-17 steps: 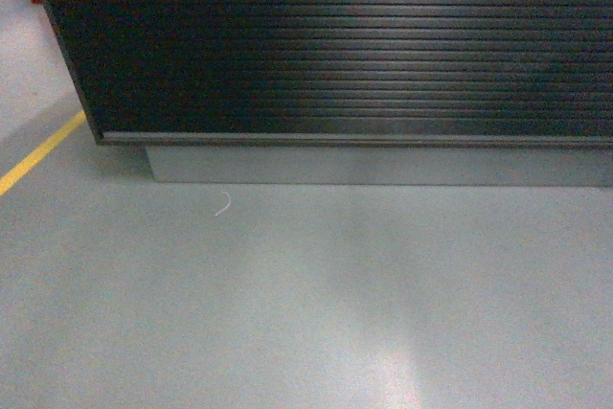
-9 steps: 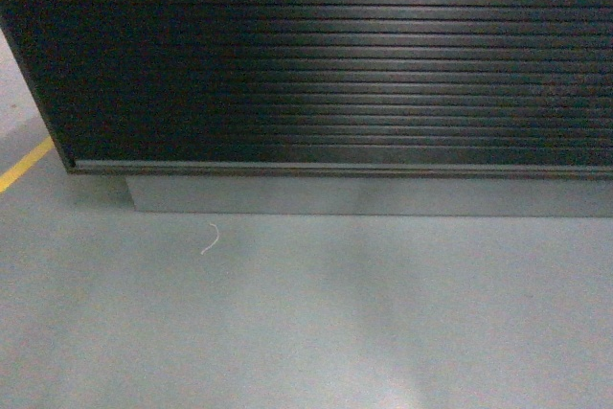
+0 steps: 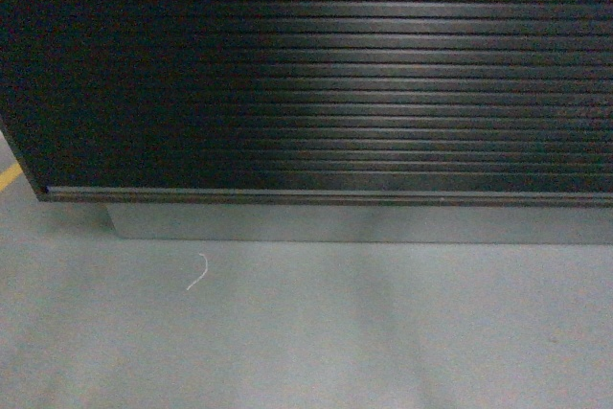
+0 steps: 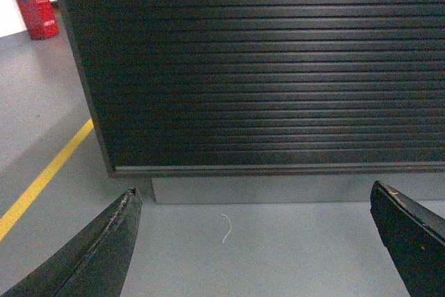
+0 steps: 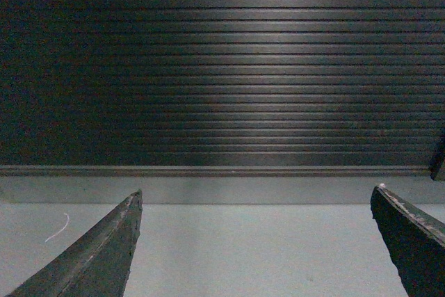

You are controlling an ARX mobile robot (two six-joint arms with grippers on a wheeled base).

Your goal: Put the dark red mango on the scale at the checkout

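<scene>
The checkout [image 3: 326, 74] fills the upper half of the head view with its dark ribbed front panel, standing on a grey plinth [image 3: 354, 224]. Both wrist views face the same checkout front [image 4: 264, 67] [image 5: 222, 67]. My left gripper [image 4: 254, 196] is open, its two dark fingers wide apart over bare floor with nothing between them. My right gripper [image 5: 256, 196] is open too and holds nothing. The dark red mango and the scale are out of view. Neither gripper appears in the head view.
Grey floor [image 3: 306, 332] stretches in front of the plinth. A small white thread [image 3: 198, 272] lies on it, also seen as the thread [image 4: 226, 227]. A yellow floor line [image 4: 42, 182] runs past the counter's left corner. A red crate [image 4: 35, 12] stands far back left.
The checkout front has grown larger and slid down and left in the head view. The thread has shifted lower, and the yellow line has almost left the frame.
</scene>
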